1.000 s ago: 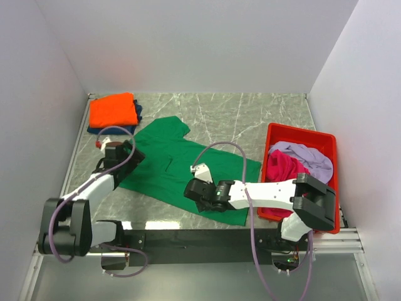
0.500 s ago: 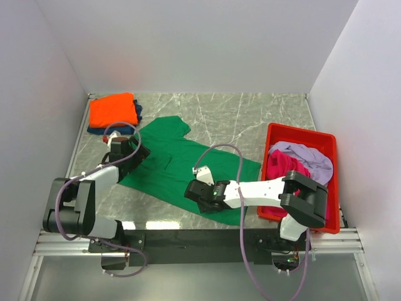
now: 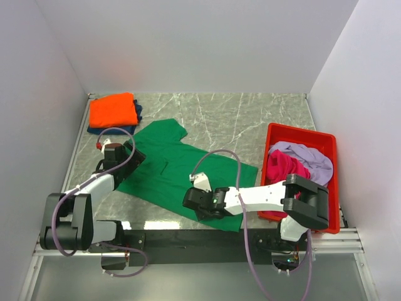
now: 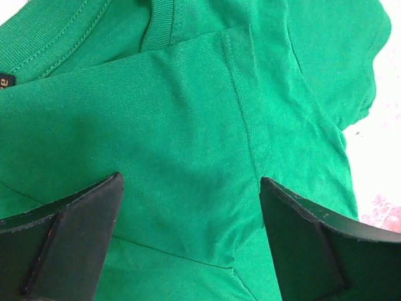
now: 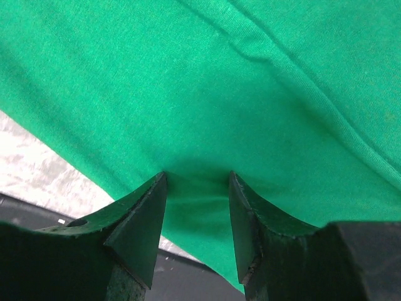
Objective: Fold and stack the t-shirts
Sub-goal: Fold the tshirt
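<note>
Overhead view: green shirt (image 3: 169,166) spread over centre of tabletop (image 3: 250,119), long axis slanting from 10 to 4 o'clock. Orange shirt (image 3: 113,111) folded in 10 o'clock corner, stacked on folded navy shirt (image 3: 139,113), of which only a dark edge is showing. Bin (image 3: 299,130) at 3 to 4 o'clock, holding magenta shirt (image 3: 285,166) and lilac shirt (image 3: 310,157) in a loose heap, lilac at 1 o'clock of magenta. Left jaws at green shirt's 9 o'clock edge. Right jaws low on its 6 o'clock hem, close to near edge of tabletop.

Left wrist view: jaws spread wide, one finger (image 4: 69,244) at 8 o'clock, the other at 4 o'clock, tips well apart over the cloth. Green shirt (image 4: 188,125) filling nearly the whole frame beneath them. Ribbed collar (image 4: 160,19) at 12 o'clock. Stitched seam (image 4: 241,100) running from 12 down toward 5. Pale tabletop (image 4: 382,144) showing at 3 o'clock, past the cloth edge.

Right wrist view: jaws part-closed, tips apart over green shirt (image 5: 219,81) at 6 o'clock. Cloth edge slanting from 9 toward 6. Marbled tabletop (image 5: 37,163) at 8 o'clock, beside left fingertip.
</note>
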Controlling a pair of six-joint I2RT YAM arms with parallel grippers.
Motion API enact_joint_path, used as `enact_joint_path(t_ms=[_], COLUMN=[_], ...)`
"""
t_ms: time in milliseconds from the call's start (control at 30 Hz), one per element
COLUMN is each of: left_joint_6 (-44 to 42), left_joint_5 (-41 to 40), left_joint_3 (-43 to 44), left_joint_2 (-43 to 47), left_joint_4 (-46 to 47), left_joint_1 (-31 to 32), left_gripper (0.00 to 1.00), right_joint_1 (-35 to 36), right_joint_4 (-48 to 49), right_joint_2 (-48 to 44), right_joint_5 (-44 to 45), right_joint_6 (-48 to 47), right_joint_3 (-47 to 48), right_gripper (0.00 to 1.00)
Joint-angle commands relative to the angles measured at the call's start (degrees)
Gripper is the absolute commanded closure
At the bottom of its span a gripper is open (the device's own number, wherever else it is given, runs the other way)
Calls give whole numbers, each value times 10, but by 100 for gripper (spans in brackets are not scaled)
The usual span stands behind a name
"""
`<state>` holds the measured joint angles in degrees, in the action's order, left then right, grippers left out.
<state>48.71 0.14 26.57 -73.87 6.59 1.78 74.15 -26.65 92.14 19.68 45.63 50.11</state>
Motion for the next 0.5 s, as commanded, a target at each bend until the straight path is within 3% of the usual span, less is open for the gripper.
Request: enact_joint_path(t_ms=[0, 267, 467], left_joint_6=[-23, -34, -34], left_joint_5=[-18, -38, -80], left_joint_3=[-6, -1, 53], left_joint_2=[21, 56, 108], left_joint_4=[-45, -81, -135], left_joint_1=[-9, -17, -16], left_gripper=[3, 3, 3], right_joint_1=[13, 22, 18], right_joint_4=[-13, -1, -52], right_joint_2=[-14, -24, -70], right_joint_5=[-14, -14, 36], right_joint_6=[18, 18, 5], right_joint_3=[-15, -16, 16], right_gripper=[49, 49, 47])
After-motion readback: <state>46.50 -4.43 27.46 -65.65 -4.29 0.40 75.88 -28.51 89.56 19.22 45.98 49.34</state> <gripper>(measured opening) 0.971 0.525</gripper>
